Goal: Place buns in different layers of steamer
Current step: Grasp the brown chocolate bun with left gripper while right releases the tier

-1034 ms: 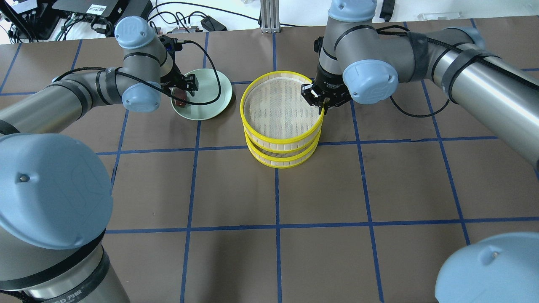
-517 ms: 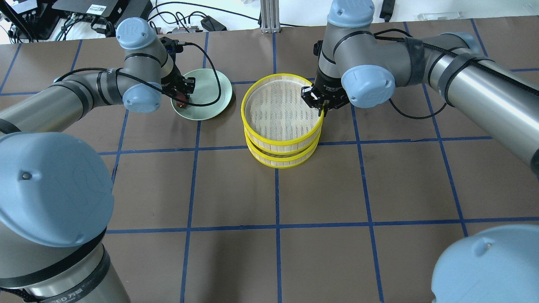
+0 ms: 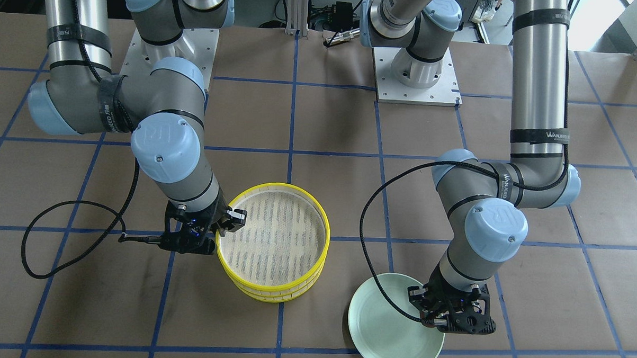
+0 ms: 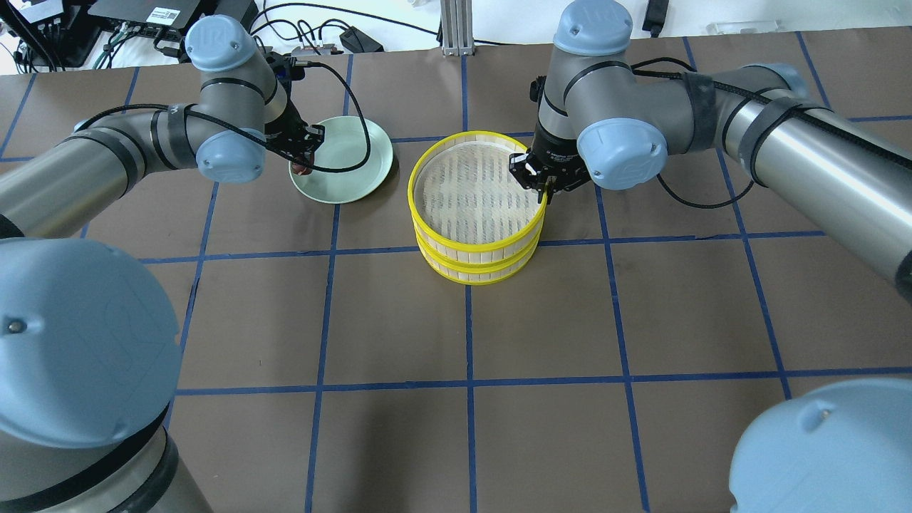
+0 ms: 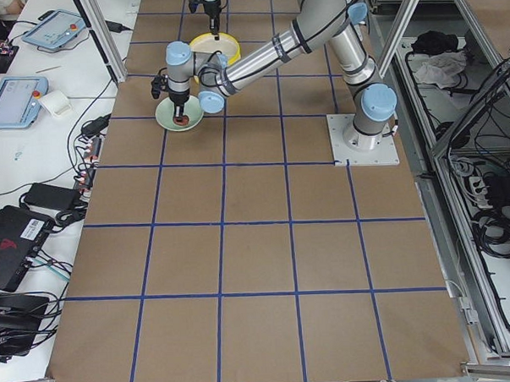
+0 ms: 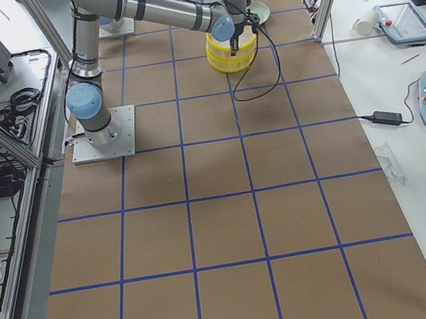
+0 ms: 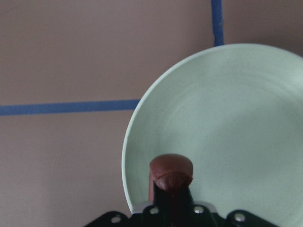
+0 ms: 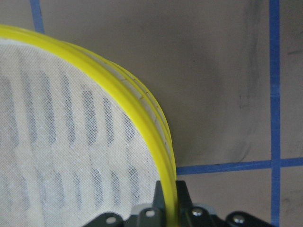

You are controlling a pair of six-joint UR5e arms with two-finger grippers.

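Note:
My left gripper (image 4: 304, 165) is shut on the dark reddish-brown bun (image 7: 171, 171) and holds it above the near left edge of the pale green plate (image 4: 356, 160). My right gripper (image 4: 543, 187) is shut on the yellow rim of the upper steamer tray (image 4: 479, 135), with one finger inside the rim and one outside. The rim also shows in the right wrist view (image 8: 161, 156). That tray sits on or just above the lower steamer tray (image 4: 477, 274); I cannot tell which. The upper tray's woven bottom is bare. The cream-white bun is out of view.
The plate (image 3: 387, 330) has nothing lying on it. The left arm's black cable (image 4: 360, 128) loops over the plate. The right arm's cable (image 3: 72, 244) hangs above the brown table beside the steamer. Blue tape lines grid the table.
My left gripper has risen a little with the brown bun in it. My right gripper has brought the upper tray down closer over the lower one.

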